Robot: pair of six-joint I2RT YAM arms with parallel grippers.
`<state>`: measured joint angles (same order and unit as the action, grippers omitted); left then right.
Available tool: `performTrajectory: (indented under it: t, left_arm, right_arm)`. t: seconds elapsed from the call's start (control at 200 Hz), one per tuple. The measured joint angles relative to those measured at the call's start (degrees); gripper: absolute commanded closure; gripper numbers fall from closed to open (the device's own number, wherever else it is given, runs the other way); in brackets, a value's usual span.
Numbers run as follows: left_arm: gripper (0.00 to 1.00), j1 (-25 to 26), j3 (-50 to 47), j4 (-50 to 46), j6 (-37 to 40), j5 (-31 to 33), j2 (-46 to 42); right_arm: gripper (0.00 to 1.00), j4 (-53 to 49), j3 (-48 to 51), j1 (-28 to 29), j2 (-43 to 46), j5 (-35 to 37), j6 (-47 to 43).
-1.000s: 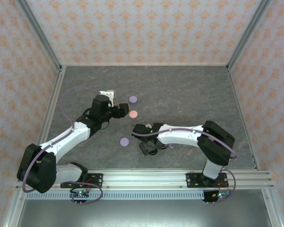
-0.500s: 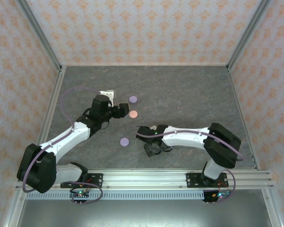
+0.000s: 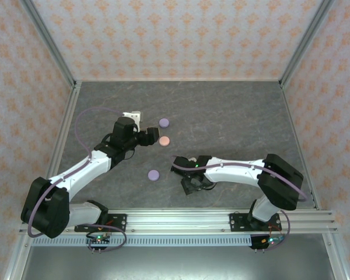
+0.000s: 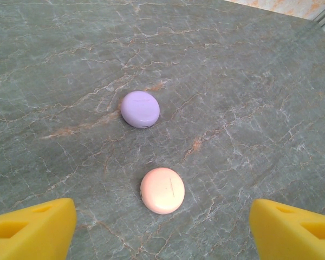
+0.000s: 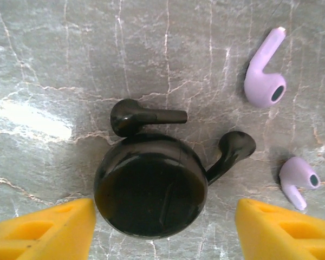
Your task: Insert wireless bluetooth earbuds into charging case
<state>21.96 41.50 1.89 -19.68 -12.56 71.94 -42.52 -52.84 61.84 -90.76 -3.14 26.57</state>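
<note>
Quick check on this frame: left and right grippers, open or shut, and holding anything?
Left gripper: open, holding nothing.
Right gripper: open, fingers on either side of the black case, holding nothing.

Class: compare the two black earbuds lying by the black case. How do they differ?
The upper earbud lies above the black case in the wrist view, stem level; the side earbud lies beside it, stem slanting down towards it. Both are glossy black, outside the case.

Left fingers apart, right fingers apart
</note>
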Motion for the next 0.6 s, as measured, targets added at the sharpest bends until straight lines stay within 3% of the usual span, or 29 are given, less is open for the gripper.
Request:
performTrajectory:
  t: [0.601]
  left_arm:
    - [0.16,0.0,0.0,0.0,0.0,0.0,0.0]
  right_arm:
    - [0.39,2.6,0.0,0.0,-2.7,-1.8,0.4]
